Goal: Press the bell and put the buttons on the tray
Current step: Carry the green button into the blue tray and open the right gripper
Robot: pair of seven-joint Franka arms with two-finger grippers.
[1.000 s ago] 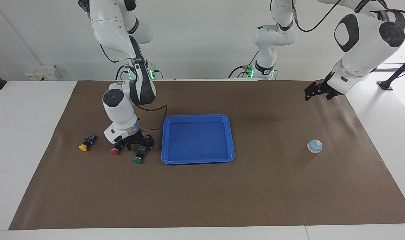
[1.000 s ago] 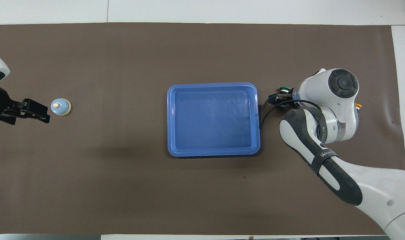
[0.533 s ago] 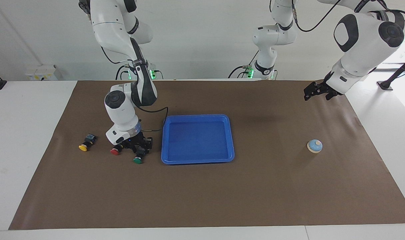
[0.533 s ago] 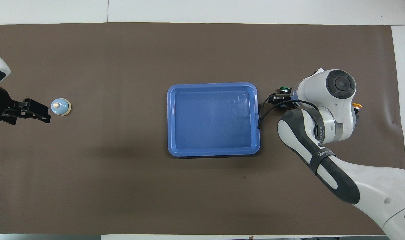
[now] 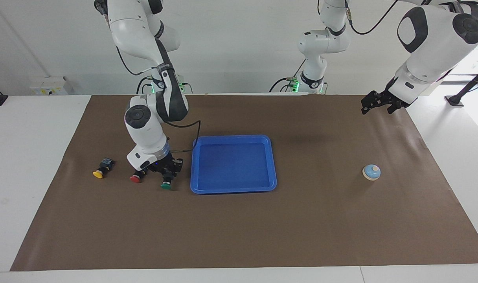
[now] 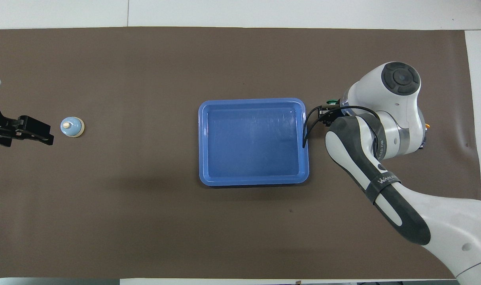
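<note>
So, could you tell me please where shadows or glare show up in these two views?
Facing view: a soft dark shadow lies on the brown paper table cover beside the shallow bright-blue plastic tray, toward the left arm's end, and bright daylight washes out the corner above the left arm. Overhead view: a broad faint shadow lies nearer the robots than the tray, whose floor carries pale sheen streaks.

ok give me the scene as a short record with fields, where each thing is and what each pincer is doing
tray: mid-mat, nothing in it
green button: held in the right pincer, beside the tray
red button: on the mat by the right pincer
yellow button: on the mat, toward the right arm's end
bell: toward the left arm's end
left pincer: open, raised, waiting
</note>
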